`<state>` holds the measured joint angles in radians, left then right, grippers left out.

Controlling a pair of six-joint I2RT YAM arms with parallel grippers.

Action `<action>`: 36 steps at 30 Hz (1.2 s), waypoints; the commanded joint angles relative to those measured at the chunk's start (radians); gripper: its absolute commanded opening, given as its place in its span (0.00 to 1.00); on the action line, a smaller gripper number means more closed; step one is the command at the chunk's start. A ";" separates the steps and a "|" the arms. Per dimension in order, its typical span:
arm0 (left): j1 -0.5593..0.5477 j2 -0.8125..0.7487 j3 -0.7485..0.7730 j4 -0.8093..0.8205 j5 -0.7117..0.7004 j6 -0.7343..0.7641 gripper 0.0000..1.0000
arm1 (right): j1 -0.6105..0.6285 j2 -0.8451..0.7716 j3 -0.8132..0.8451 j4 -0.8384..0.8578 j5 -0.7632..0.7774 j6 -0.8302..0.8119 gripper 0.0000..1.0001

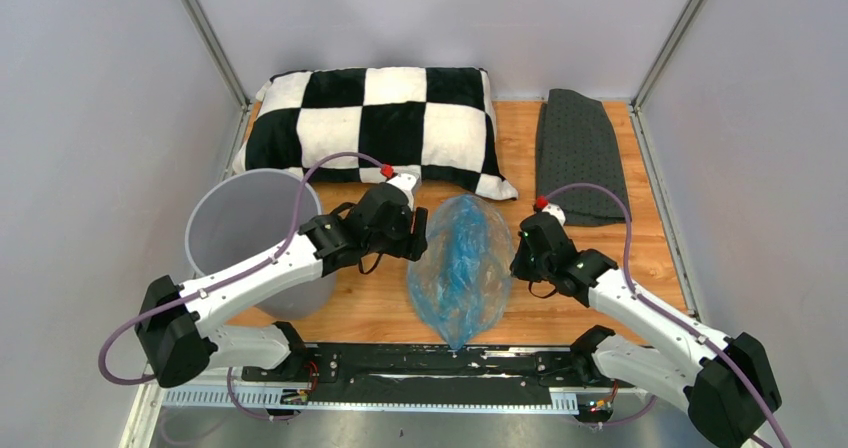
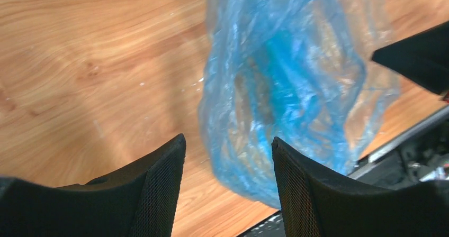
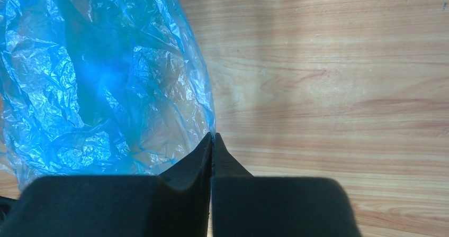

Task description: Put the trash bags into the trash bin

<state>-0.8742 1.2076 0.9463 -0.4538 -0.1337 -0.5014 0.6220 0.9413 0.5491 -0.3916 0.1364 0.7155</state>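
Observation:
The trash bag [image 1: 460, 268] is a crinkly, translucent light-blue sack, puffed up on the wooden table between my two arms. My left gripper [image 1: 418, 233] is at its left side. In the left wrist view that gripper [image 2: 227, 139] is open, with the bag [image 2: 280, 78] just beyond and partly between the fingers. My right gripper [image 1: 518, 253] is at the bag's right edge. Its jaws [image 3: 213, 136] are pressed together, with the bag's [image 3: 95, 78] thin edge running into their tips. The round light-grey trash bin [image 1: 215, 208] stands upright at the left, behind my left arm.
A black-and-white checkered pillow [image 1: 370, 118] lies along the back. At the back right lies a dark grey dotted folded mat [image 1: 578, 153]. The black base rail [image 1: 420, 363] runs along the near edge, just under the bag's lower tip. Walls close in on both sides.

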 commanded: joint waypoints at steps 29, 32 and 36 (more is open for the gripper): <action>0.014 0.480 1.352 -0.281 0.081 0.282 0.00 | -0.125 0.153 1.261 -0.296 0.008 -0.393 0.00; -0.066 0.419 1.429 -0.283 -0.020 0.369 0.00 | -0.123 0.166 1.460 -0.268 -0.114 -0.395 0.00; -0.067 0.261 0.895 -0.148 -0.164 0.381 0.00 | -0.114 0.062 1.014 -0.157 -0.169 -0.348 0.00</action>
<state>-0.9413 1.5650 2.2078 -0.5701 -0.1558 -0.1921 0.5064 1.0634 1.9137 -0.4934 0.0502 0.3836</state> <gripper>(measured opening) 0.001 0.001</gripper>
